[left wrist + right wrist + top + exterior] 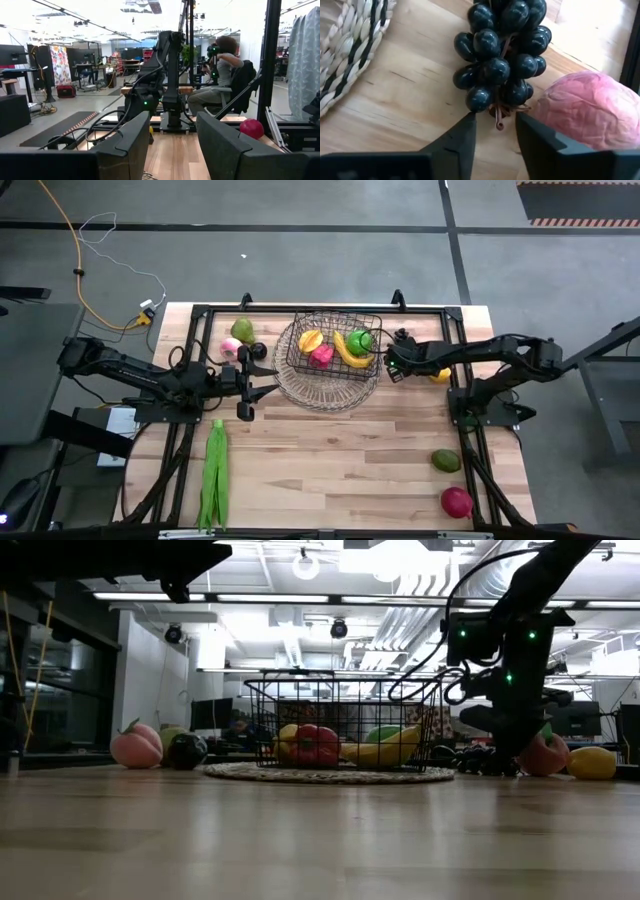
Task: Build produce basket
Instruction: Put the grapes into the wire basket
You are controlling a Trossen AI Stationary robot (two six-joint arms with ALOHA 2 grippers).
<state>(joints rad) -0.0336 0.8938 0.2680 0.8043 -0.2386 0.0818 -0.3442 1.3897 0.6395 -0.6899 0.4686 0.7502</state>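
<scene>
Where the table's near edge meets its left edge, the green pods (214,472) lie flat, their long axis running from near edge to far edge. By the near right corner sit a red apple (456,501) and, behind it, a greenish fruit (446,461). Farther back, the left gripper (258,380) hovers beside the basket's left side, fingers spread and empty. The basket (335,313) stands toward the far edge, the banana (350,350) lying slantwise inside it. The right gripper (390,362) is at its right side. Its wrist camera shows the dark grapes (500,55), stem end pointing at the gripper, fingers (465,135) apart either side of the stem, a pink piece (585,107) alongside.
</scene>
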